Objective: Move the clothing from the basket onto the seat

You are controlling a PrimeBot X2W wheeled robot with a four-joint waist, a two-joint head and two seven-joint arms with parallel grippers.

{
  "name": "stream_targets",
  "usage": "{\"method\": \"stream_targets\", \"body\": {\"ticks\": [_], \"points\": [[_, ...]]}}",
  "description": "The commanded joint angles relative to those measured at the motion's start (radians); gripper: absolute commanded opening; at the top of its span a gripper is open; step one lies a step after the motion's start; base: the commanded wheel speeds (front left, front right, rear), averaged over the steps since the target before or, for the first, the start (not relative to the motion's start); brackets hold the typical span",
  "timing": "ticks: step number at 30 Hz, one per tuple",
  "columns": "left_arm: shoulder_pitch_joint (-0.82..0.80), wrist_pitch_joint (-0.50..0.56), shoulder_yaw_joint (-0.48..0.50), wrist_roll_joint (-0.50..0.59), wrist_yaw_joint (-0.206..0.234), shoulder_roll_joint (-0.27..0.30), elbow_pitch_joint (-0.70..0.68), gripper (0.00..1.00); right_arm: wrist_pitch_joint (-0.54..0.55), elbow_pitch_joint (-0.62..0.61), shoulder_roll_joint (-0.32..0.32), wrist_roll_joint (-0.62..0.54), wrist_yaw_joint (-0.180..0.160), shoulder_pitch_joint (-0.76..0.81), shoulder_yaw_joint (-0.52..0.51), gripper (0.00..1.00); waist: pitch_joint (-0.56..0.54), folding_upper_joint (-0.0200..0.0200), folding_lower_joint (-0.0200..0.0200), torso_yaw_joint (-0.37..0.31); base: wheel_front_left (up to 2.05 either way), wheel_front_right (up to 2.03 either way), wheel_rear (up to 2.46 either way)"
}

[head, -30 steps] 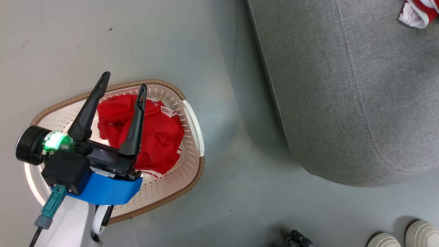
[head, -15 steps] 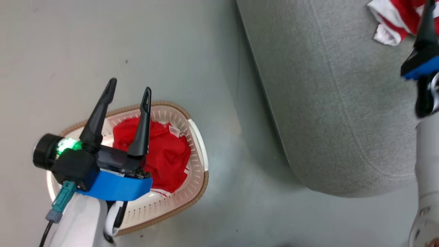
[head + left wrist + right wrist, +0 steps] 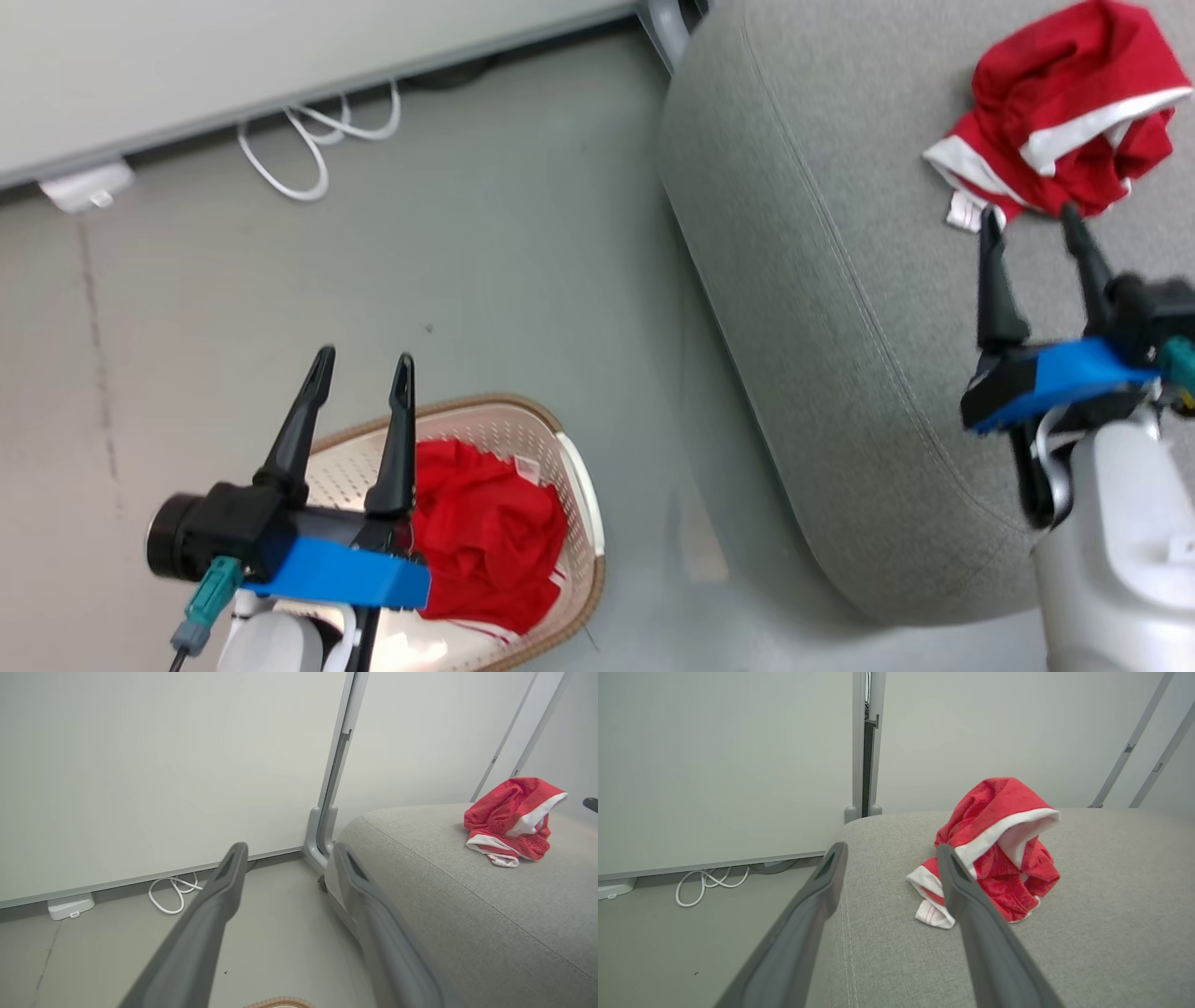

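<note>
One red garment (image 3: 485, 537) lies crumpled in the cream basket (image 3: 574, 467) on the floor at the lower left. A second red garment with white trim (image 3: 1060, 112) (image 3: 511, 821) (image 3: 1001, 849) sits bunched on the grey seat (image 3: 840, 280) (image 3: 1111, 933) (image 3: 467, 919). My left gripper (image 3: 362, 362) (image 3: 288, 851) hovers open above the basket's far rim, empty. Over the seat my right gripper (image 3: 1027, 222) (image 3: 891, 851) is open and empty, its tips just short of the second garment.
A white wall panel (image 3: 280, 56) runs along the back, with a looped white cable (image 3: 317, 140) and a small white box (image 3: 84, 184) on the floor beneath it. A grey metal post (image 3: 329, 812) stands by the seat's corner. Bare grey floor (image 3: 560, 280) lies between basket and seat.
The head camera has tilted up, so wall, cable and the whole garment on the seat now show. The right gripper has come into view, open. The left gripper stays open above the basket.
</note>
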Motion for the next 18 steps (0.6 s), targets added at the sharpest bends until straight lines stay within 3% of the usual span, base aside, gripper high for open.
{"method": "stream_targets", "body": {"ticks": [1,6,18], "points": [[0.022,-0.003,0.015,-0.005,-0.002,-0.006,0.012,1.00,-0.003,-0.024,0.009,0.013,0.000,0.051,0.014,1.00,-0.083,-0.0001,0.0003,0.047,0.00,0.00,0.00],[0.078,-0.003,0.050,-0.001,-0.002,-0.027,0.061,1.00,-0.003,-0.084,0.020,0.020,0.000,0.170,0.067,1.00,-0.171,-0.0001,0.0003,0.093,0.00,0.00,0.00],[0.134,-0.003,0.117,-0.001,-0.002,-0.055,0.145,1.00,0.041,-0.309,0.039,0.055,0.000,0.448,0.068,1.00,-0.282,-0.0001,0.0003,0.241,0.00,0.00,0.00]]}}
